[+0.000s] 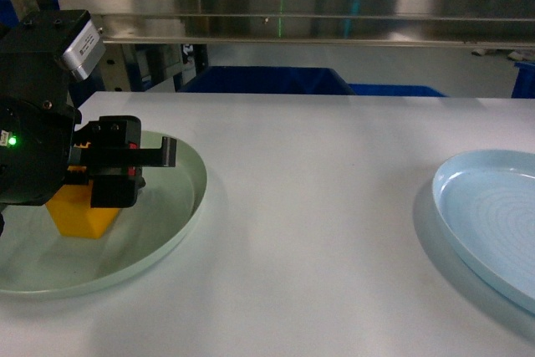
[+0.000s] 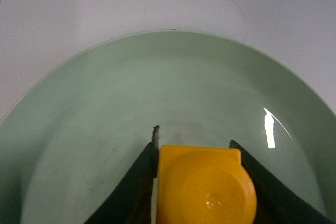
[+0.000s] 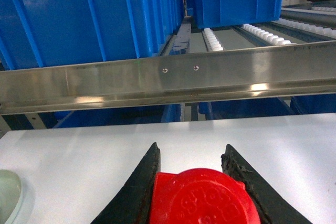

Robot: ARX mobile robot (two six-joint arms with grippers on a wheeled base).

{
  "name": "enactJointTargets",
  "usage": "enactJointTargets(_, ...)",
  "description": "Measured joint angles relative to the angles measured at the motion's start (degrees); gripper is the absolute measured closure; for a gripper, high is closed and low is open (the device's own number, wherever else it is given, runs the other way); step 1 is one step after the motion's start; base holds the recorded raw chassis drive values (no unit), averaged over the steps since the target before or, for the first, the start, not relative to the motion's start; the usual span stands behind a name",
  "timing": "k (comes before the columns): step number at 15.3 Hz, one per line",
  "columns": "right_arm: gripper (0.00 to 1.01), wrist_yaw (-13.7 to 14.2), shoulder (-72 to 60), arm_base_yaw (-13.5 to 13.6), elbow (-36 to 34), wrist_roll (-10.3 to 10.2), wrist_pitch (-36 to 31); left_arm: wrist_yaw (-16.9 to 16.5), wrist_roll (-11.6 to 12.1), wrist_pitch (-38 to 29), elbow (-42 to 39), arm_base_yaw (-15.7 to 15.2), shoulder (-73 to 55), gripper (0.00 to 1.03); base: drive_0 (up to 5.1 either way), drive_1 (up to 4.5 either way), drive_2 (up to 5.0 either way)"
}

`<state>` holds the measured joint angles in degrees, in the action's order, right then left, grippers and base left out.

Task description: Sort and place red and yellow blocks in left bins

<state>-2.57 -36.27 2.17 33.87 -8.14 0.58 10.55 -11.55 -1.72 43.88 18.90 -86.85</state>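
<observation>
**Yellow block in the green plate, red block held over the table**

The red block (image 3: pixel 202 198) shows only in the right wrist view, cut off by the lower edge; the right gripper (image 3: pixel 190 153) holds it between its two dark fingers (image 3: pixel 140 187). That gripper lies outside the head view, so its place over the table (image 1: pixel 334 206) cannot be told.

In the head view the left arm hides much of the yellow block (image 1: pixel 82 211). The left gripper (image 2: pixel 193 145) has its fingers close on either side of the block; whether they press it is unclear.

Blue bins (image 3: pixel 89 17) and a metal rail (image 3: pixel 173 80) stand beyond the table's far edge.

The yellow block sits inside the green plate (image 1: pixel 180 206) at the table's near left corner. A pale blue plate (image 1: pixel 485 215) lies at the right edge.
</observation>
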Motion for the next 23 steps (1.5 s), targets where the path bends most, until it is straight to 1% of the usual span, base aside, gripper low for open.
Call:
enactJointTargets(1,0.72,0.0,0.0,-0.02,0.0,-0.02,0.0,0.04,0.0,-0.04,0.0,-0.26,0.0,0.71,0.0,0.0,0.0)
enactJointTargets(2,0.72,0.0,0.0,0.0,0.0,-0.02,0.02,0.0,0.02,-0.11,0.0,-0.28,0.04,0.75,0.0,0.0,0.0)
enactJointTargets(4,0.72,0.0,0.0,0.0,0.0,-0.02,0.0,-0.28,0.0,-0.44,-0.33,-1.01,0.37,0.76,0.0,0.0,0.0)
enactJointTargets(5,0.72,0.0,0.0,0.0,0.0,0.0,0.0,-0.85,-0.02,-1.36,-0.79,-1.92,0.85,0.76,0.0,0.0,0.0)
enactJointTargets(6,0.72,0.0,0.0,-0.02,0.0,-0.02,0.0,-2.58,-0.24,-4.07,-1.33,-3.28,1.7,0.76,0.0,0.0,0.0)
enactJointTargets(7,0.72,0.0,0.0,0.0,0.0,0.0,0.0,-3.3,-0.26,-11.06,-2.51,-5.57,4.09,0.76,0.0,0.0,0.0)
enactJointTargets(8,0.72,0.0,0.0,-0.02,0.0,-0.02,0.0,-4.09,-0.52,-20.02,-3.23,-9.03,9.07,0.76,0.0,0.0,0.0)
enactJointTargets(9,0.72,0.0,0.0,0.0,0.0,0.0,0.02,-5.79,-0.9,-26.51,-3.23,-11.85,14.71,0.76,0.0,0.0,0.0)
enactJointTargets(10,0.72,0.0,0.0,-0.02,0.0,0.0,0.0,-6.38,-0.55,-30.88,-3.23,-13.2,20.39,0.76,0.0,0.0,0.0)
enactJointTargets(11,0.72,-0.02,0.0,0.0,0.0,-0.02,0.0,-8.31,0.15,-29.92,-3.67,-13.75,25.92,0.76,0.0,0.0,0.0)
enactJointTargets(12,0.72,0.0,0.0,0.0,0.0,-0.02,-0.04,-10.1,1.22,-26.6,-5.31,-14.16,30.16,0.76,0.0,0.0,0.0)
enactJointTargets(13,0.72,0.02,0.0,-0.02,0.0,-0.02,0.04,-10.73,1.79,-21.88,-6.58,-14.4,33.07,0.76,0.0,0.0,0.0)
enactJointTargets(14,0.72,0.02,0.0,0.0,0.0,-0.02,0.0,-10.69,2.64,-16.04,-7.65,-14.56,36.11,0.76,0.0,0.0,0.0)
enactJointTargets(15,0.72,0.0,0.0,0.0,0.0,-0.02,0.02,-10.14,3.04,-13.27,-8.28,-14.78,39.1,0.76,0.0,0.0,0.0)
enactJointTargets(18,0.72,0.0,0.0,0.0,0.0,-0.02,0.02,-10.62,3.02,-12.48,-8.85,-15.1,41.57,0.76,0.0,0.0,0.0)
enactJointTargets(19,0.72,0.0,0.0,0.0,0.0,-0.02,-0.02,-11.8,2.97,-13.16,-9.64,-15.52,41.07,0.76,0.0,0.0,0.0)
enactJointTargets(20,0.72,0.0,0.0,0.0,0.0,0.0,0.02,-13.84,2.6,-14.84,-10.14,-16.26,40.37,0.76,0.0,0.0,0.0)
enactJointTargets(23,0.72,0.0,0.0,0.0,0.0,-0.02,0.0,-14.01,2.58,-14.95,-10.14,-16.33,40.28,0.76,0.0,0.0,0.0)
